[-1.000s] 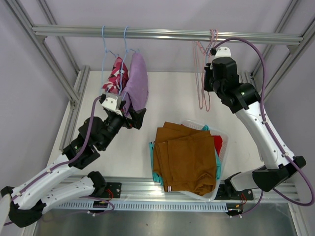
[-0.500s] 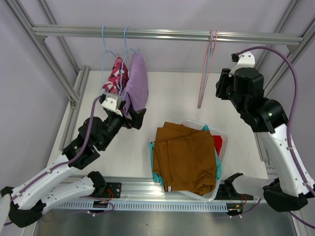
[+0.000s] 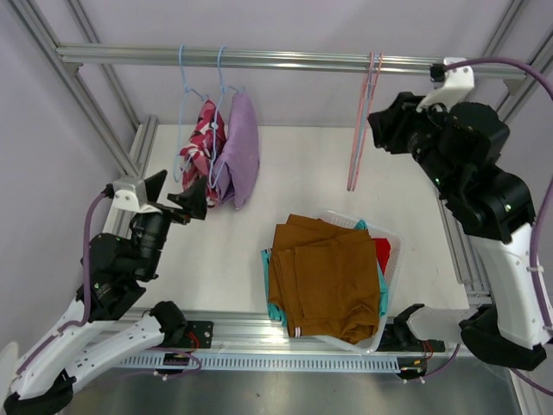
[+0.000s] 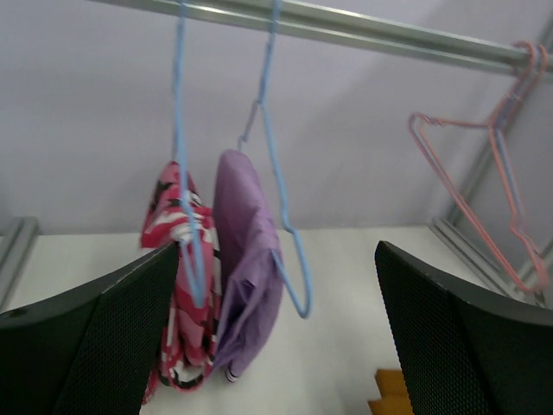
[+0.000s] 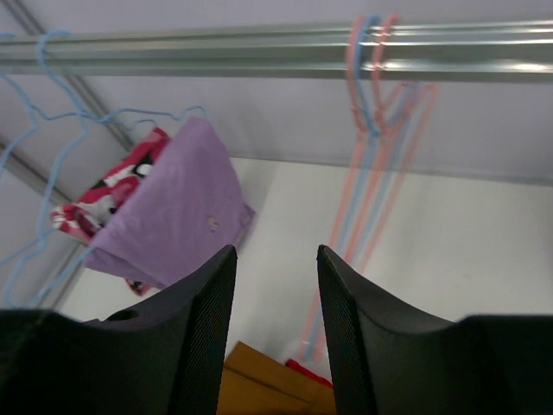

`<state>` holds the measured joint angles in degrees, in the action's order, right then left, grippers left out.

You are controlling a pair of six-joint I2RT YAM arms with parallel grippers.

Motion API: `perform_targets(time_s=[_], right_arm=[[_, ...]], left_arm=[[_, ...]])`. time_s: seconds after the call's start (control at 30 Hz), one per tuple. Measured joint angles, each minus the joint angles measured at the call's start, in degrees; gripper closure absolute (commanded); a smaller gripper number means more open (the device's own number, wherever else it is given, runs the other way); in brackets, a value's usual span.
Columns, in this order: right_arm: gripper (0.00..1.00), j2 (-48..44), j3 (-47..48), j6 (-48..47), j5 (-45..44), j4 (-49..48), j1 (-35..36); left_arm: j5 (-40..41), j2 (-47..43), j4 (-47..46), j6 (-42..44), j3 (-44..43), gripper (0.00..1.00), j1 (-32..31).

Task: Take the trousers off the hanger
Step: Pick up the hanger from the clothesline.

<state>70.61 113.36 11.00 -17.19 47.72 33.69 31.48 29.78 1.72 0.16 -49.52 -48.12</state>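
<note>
Lilac trousers [image 3: 242,147] and pink-white-black camouflage trousers [image 3: 197,143] are being displayed on blue hangers [image 4: 179,86]. Rust-brown trousers [image 3: 324,277] are lying in the white basket.

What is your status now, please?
Left gripper open, empty. Right gripper open, empty. Lilac trousers and camouflage trousers hang on blue hangers. Nothing blocking them.

**Overhead view:** set high behind the arm bases at 6 o'clock, looking down on the table [image 3: 302,164], with the rail [image 3: 294,60] across 12 o'clock. This is the widest and farthest view.

**Left wrist view:** set low and tilted up between its own fingers [image 4: 95,346], with the lilac trousers [image 4: 246,259] near.

**Right wrist view:** faces the rail from close by, with the pink hangers [image 5: 384,60] nearest at 12 o'clock.

All three views share the rail, the hangers and the lilac trousers.
</note>
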Motion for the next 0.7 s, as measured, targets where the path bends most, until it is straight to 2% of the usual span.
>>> perform_targets(time_s=[0.2,0.4,0.7], right_arm=[[0.46,9.09,0.68,2.43,11.52,-7.19,0.85],[0.42,18.84,0.24,6.01,24.17,-13.05,2.91],[0.35,27.34,1.09,10.01,34.69,-19.96,7.96]], left_arm=[[5.18,-0.72,-3.37,0.59,1.11,0.01,3.65],[8.79,-1.49,-6.32,2.34,3.87,0.01,4.04],[8.79,-1.66,-7.89,2.91,4.48,0.01,4.07]])
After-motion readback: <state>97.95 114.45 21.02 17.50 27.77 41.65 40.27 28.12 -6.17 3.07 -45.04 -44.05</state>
